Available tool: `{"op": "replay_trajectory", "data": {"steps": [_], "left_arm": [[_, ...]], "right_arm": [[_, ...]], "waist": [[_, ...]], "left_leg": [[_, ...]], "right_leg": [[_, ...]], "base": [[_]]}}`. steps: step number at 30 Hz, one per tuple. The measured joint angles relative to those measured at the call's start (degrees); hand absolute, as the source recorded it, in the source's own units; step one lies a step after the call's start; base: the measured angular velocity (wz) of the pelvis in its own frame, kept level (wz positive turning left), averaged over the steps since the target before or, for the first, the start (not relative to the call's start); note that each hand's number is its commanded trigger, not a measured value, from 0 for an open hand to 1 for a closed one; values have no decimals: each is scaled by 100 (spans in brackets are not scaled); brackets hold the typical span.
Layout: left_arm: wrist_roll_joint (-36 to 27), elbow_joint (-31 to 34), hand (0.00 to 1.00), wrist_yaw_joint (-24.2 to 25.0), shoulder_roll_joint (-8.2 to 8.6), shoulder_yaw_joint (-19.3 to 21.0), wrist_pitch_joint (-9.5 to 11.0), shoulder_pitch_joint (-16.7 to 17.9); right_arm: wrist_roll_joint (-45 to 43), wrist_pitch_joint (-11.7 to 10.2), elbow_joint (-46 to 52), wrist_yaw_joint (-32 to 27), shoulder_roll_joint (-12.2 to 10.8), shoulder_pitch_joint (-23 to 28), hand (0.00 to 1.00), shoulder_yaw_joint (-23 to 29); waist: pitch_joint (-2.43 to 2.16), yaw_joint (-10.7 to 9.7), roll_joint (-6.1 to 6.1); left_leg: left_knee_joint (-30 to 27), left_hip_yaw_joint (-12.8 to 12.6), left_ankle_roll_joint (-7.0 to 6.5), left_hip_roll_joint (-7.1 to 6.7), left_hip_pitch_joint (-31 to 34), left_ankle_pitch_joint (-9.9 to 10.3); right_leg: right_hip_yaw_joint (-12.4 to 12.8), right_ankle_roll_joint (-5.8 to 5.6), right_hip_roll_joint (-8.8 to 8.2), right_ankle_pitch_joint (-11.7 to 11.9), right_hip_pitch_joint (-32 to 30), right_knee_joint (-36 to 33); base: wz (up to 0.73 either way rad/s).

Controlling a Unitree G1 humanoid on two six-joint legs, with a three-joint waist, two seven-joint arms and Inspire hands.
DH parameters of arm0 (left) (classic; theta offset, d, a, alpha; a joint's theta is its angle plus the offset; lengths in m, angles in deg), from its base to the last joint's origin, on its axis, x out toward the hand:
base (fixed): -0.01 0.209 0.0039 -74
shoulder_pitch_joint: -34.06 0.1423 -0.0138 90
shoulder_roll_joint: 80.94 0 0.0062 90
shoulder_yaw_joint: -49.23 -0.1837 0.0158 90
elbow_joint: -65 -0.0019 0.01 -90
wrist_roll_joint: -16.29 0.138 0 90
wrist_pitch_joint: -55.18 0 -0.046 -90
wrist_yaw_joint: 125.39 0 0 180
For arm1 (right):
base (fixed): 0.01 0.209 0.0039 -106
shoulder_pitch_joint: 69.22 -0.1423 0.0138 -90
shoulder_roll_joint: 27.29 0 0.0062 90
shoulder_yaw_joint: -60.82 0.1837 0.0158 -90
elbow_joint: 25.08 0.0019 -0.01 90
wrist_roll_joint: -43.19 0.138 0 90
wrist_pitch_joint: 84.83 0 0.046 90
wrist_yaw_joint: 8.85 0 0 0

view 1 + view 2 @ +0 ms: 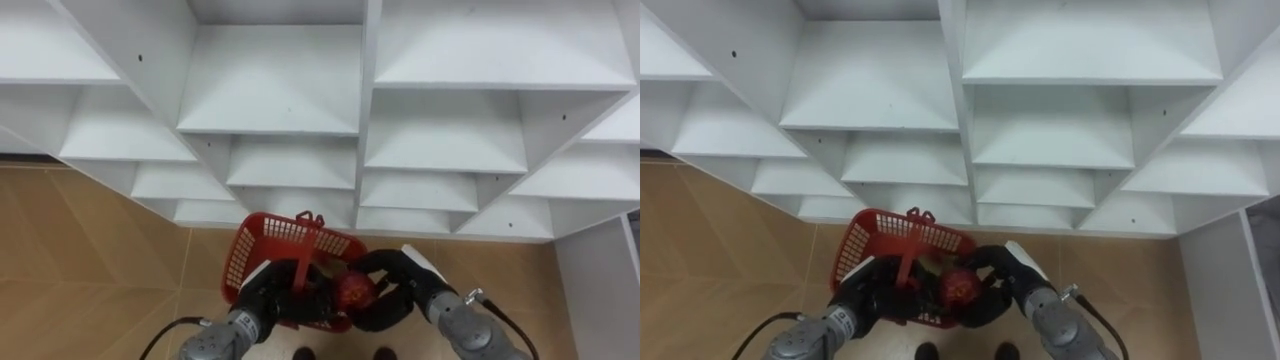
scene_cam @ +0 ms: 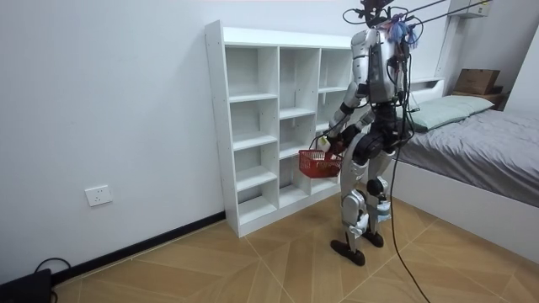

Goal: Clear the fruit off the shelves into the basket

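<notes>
Red lattice-walled plastic basket (image 1: 258, 245), clamped in left hand (image 1: 266, 296). Right hand (image 1: 408, 282) fingers curled round a round red fruit (image 1: 355, 291). White cubby shelving (image 1: 290, 90); herringbone wood floor (image 1: 90, 260).

This was a bedroom in a home. A bed with grey bedding (image 2: 488, 147) and a pale pillow (image 2: 450, 108) stood at one side, with a brown cardboard box (image 2: 476, 82) on the ledge behind it. A tall white open-fronted shelf unit (image 2: 253, 126) stood against a plain white wall (image 2: 109, 101). The wall carried a white wall socket (image 2: 98, 195) low down, above a herringbone wooden floor (image 2: 253, 265).
</notes>
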State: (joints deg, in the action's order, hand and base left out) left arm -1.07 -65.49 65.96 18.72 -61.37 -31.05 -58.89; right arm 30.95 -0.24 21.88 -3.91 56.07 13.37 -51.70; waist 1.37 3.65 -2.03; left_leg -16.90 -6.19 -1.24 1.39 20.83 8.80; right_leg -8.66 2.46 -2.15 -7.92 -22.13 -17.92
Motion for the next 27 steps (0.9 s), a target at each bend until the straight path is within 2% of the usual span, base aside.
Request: {"op": "replay_trajectory", "data": {"steps": [11, 22, 27], "left_arm": [[0, 82, 100, 341, 10, -11, 2, -74], [4, 116, 100, 529, -13, -352, 38, -85], [3, 117, 100, 587, -13, -385, 40, -96]], "right_arm": [[-587, 5, -24, 25, 3, -34, 100, -61], [-638, 5, -23, 15, -15, -228, 100, -101], [-755, 6, -117, -20, -55, -391, 100, -89]], "waist": [[2, 87, 7], [2, 144, 5], [21, 164, -26]], "left_leg": [[-73, -14, 0, 3, 54, 0], [-70, -10, -1, -2, 46, 0], [-48, -13, -1, -1, 57, 1]], "right_leg": [[64, 5, -3, -2, -75, -85], [64, 9, -9, -8, -76, -83], [66, 8, -5, -8, -92, -63]], "base": [[-1], [0], [0]]}}
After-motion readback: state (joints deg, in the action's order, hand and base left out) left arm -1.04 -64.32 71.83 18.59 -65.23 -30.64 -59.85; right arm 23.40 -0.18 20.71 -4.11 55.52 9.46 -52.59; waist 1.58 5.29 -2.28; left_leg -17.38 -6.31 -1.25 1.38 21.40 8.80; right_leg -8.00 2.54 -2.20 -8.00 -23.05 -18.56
